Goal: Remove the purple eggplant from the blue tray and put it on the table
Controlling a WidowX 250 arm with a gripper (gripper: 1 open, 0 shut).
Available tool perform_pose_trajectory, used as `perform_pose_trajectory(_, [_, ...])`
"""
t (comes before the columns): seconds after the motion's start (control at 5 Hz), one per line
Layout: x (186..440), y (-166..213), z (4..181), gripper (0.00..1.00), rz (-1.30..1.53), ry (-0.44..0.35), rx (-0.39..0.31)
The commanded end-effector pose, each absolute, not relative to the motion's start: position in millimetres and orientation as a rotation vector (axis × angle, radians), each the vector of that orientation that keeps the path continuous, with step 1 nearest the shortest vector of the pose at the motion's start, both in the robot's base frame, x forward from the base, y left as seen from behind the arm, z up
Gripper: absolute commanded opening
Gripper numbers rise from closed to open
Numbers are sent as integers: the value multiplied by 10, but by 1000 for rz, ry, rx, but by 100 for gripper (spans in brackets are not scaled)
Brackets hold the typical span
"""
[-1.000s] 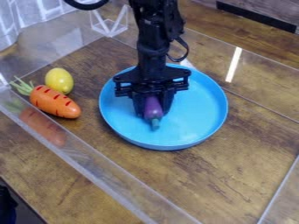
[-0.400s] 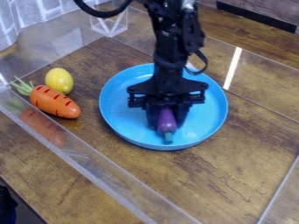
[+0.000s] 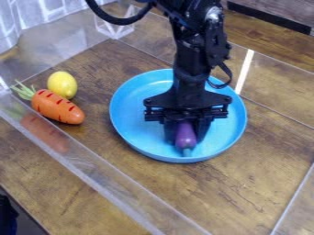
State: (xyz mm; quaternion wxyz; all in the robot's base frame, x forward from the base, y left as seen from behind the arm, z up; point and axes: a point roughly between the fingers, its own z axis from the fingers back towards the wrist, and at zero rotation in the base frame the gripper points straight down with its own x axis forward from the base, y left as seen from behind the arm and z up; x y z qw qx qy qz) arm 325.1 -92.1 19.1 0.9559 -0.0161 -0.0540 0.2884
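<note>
The purple eggplant [image 3: 185,135] hangs upright between the fingers of my gripper [image 3: 186,117], its lower end just above or touching the floor of the blue tray [image 3: 138,128]. My gripper is shut on the eggplant, over the right half of the tray. The black arm comes down from the top of the view. The dark wood table [image 3: 245,193] lies all around the tray.
An orange carrot [image 3: 57,107] and a yellow lemon [image 3: 61,84] lie on the table left of the tray. A clear plastic sheet or wall [image 3: 73,46] stands at the back left. Bare wood shows in front and to the right.
My gripper has moved to the right with the eggplant held in it. The blue tray has slid a little to the right as well.
</note>
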Motion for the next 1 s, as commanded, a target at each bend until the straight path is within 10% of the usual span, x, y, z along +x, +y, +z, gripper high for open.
perform_pose_trajectory(0.0, [3025, -1117, 116, 0, 548, -77, -17])
perform_pose_trajectory(0.8, [2946, -1057, 96, 0, 530, -99, 25])
